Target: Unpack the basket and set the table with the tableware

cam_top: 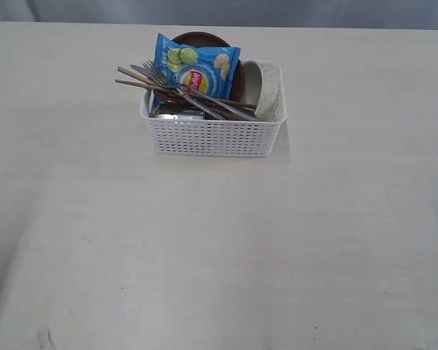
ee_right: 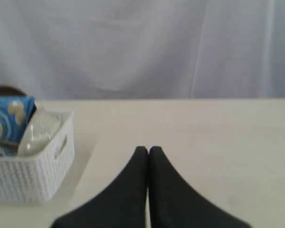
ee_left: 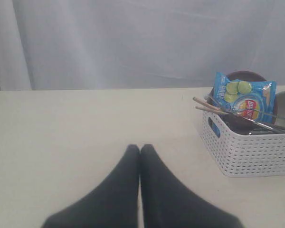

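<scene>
The white lattice basket (cam_top: 213, 136) stands on the beige table (cam_top: 219, 248), packed. In it are the brown plate (cam_top: 203, 38) on edge at the back, the off-white bowl (cam_top: 261, 89) on its side at the right, the fork (cam_top: 160, 76), knife and wooden chopsticks (cam_top: 135, 79) sticking out left, and a steel cup (cam_top: 179, 115) low inside. The spoon is hidden. My left gripper (ee_left: 140, 148) is shut and empty, well left of the basket (ee_left: 249, 149). My right gripper (ee_right: 148, 150) is shut and empty, right of the basket (ee_right: 31, 175). Neither gripper shows in the exterior view.
A blue chip bag (cam_top: 198, 65) leans upright in the basket over the plate and the cutlery; it also shows as the chip bag (ee_left: 244, 97) and chip bag (ee_right: 9, 118). A pale curtain (ee_left: 142, 42) hangs behind the table's far edge.
</scene>
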Robot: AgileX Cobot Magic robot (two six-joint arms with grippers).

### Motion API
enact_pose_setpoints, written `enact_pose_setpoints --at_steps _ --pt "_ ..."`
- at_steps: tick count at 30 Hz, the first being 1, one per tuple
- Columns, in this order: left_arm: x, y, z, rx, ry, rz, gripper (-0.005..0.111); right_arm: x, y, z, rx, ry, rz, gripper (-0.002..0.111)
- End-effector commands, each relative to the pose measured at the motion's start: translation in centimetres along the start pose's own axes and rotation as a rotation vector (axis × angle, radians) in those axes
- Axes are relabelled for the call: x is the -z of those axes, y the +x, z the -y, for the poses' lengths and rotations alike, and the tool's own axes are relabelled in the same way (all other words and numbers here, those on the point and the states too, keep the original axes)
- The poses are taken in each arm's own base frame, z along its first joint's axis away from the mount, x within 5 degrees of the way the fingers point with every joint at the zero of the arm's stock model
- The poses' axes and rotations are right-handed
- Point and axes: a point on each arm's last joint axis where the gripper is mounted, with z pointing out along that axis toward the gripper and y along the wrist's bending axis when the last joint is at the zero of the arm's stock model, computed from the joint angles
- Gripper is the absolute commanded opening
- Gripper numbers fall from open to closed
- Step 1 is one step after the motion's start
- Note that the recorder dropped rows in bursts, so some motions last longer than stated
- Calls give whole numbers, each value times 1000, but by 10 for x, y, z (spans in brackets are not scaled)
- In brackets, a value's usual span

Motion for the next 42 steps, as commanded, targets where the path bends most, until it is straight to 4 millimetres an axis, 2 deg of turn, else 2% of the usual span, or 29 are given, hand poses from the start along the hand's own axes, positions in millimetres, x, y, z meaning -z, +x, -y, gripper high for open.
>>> enact_pose_setpoints --at_steps 1,11,15,16,18,22,25,27,28,29,30,33,36,38,42 --pt "0 0 0 3 2 13 0 2 -18 0 -24 -5 214 0" --pt "0 0 0 3 2 13 0 6 -31 -1 -24 -9 362 0" --pt "0 0 0 3 2 13 0 12 -43 -1 -45 -19 508 0" --pt "0 0 0 3 2 13 0 11 -43 -1 -87 -27 505 0" --pt "0 0 0 3 2 13 0 10 -44 -1 -173 -38 386 0" --pt "0 0 0 3 2 13 0 11 -78 -4 -100 -20 234 0" --pt "0 0 0 3 2 13 0 -12 -119 -6 -46 -10 115 0" --pt "0 0 0 3 2 13 0 -43 -133 -7 -1 -2 -53 0" --pt "0 0 0 3 2 13 0 -62 -137 -7 26 -4 -194 0" --pt "0 0 0 3 2 13 0 -77 -131 -8 39 -8 -343 0" --pt "0 0 0 3 2 13 0 -98 -121 -9 43 -31 -580 0" --pt "0 0 0 3 2 13 0 -126 -99 -18 -85 -91 -899 0" --pt "0 0 0 3 2 13 0 -147 -82 -28 -228 -154 -1113 0" --pt "0 0 0 3 2 13 0 -156 -71 -32 -265 -182 -1217 0" --pt "0 0 0 3 2 13 0 -177 -55 -34 -302 -200 -1281 0"
